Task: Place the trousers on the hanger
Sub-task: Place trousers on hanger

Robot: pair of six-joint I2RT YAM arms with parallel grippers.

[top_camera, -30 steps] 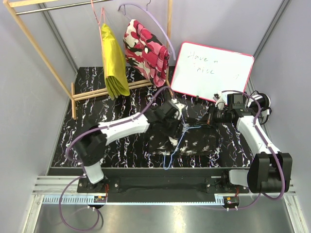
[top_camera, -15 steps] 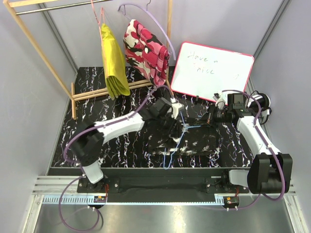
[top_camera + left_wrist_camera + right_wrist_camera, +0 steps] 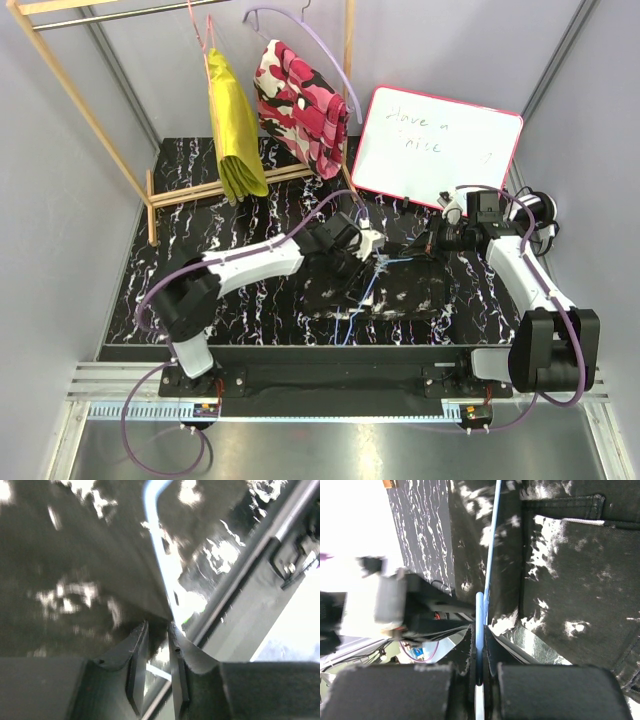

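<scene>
Left gripper, low over the black white-veined tabletop, has its jaws narrow at the left part of the floppy black, white-blotched fabric trousers; in the left wrist view a fold of the cloth meets its fingertips, but I cannot tell whether it is pinched. The trousers lie flat on the tabletop between the two arms, and the thin light-blue wire hanger lies across them, its wire running from near the table's front edge up toward the right. Right gripper, at the trousers' far right end, is clamped tight on the hanger's blue wire.
</scene>
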